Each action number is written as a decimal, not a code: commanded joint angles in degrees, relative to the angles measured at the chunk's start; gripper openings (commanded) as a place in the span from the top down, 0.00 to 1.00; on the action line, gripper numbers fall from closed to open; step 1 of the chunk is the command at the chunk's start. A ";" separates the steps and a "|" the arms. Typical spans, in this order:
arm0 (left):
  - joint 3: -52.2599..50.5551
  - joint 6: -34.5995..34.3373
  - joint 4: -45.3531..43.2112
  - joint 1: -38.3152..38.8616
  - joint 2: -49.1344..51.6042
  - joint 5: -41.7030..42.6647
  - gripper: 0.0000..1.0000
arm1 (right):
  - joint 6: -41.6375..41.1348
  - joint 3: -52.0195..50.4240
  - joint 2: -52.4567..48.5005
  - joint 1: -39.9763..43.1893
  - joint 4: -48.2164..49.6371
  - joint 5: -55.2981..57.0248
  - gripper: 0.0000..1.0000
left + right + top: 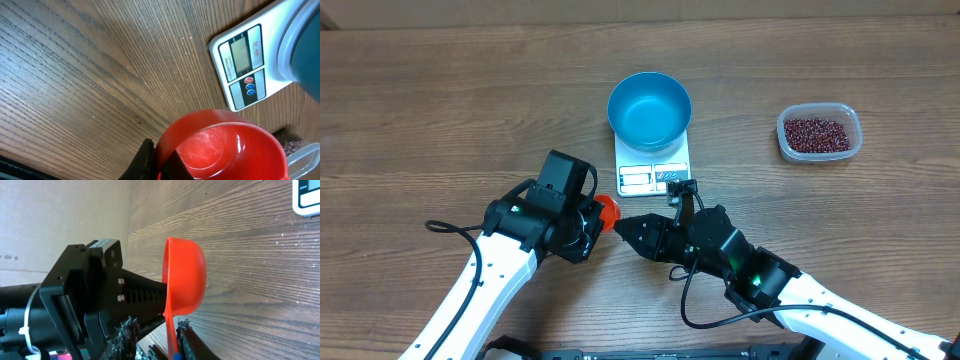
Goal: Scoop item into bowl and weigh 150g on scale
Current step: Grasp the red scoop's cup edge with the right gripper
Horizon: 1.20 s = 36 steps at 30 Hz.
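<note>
Red scoop (608,209): clamped in left gripper (592,218), with its handle standing between the right gripper (157,330) jaws, which are slightly apart, likely for a handover.
Bowl (650,112): empty, on scale (653,178), just ahead of both grippers.
Beans (814,133): in clear tub (855,125), well apart, ahead-right of right gripper.

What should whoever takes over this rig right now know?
Left claw shut on the red scoop, in front of the scale.
Right claw open, straddling the scoop handle, not clamped.
Blue bowl sits empty on the scale; beans in the clear tub to its right.
Done: bowl placed. To do: scoop beans into the bowl up to target weight.
</note>
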<state>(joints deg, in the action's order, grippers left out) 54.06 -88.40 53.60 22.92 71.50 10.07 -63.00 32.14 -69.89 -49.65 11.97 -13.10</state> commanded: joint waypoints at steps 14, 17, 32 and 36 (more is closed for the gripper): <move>1.16 -0.55 0.17 0.76 0.50 0.26 0.95 | -0.02 1.46 0.00 -0.33 0.81 0.00 0.85; 1.16 -0.55 0.17 0.76 0.50 0.28 0.95 | -0.02 1.46 0.00 -0.33 0.81 0.00 0.90; 1.16 -0.31 0.87 0.76 0.50 0.26 0.95 | -0.02 1.46 0.00 -0.33 0.81 0.04 0.94; 1.16 -0.33 1.55 0.76 0.50 0.26 0.95 | -0.02 1.46 0.00 -0.33 0.81 0.02 0.95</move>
<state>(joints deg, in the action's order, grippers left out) 54.17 -88.42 54.26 22.96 71.50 10.11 -62.98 32.16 -69.93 -49.65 11.42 -13.15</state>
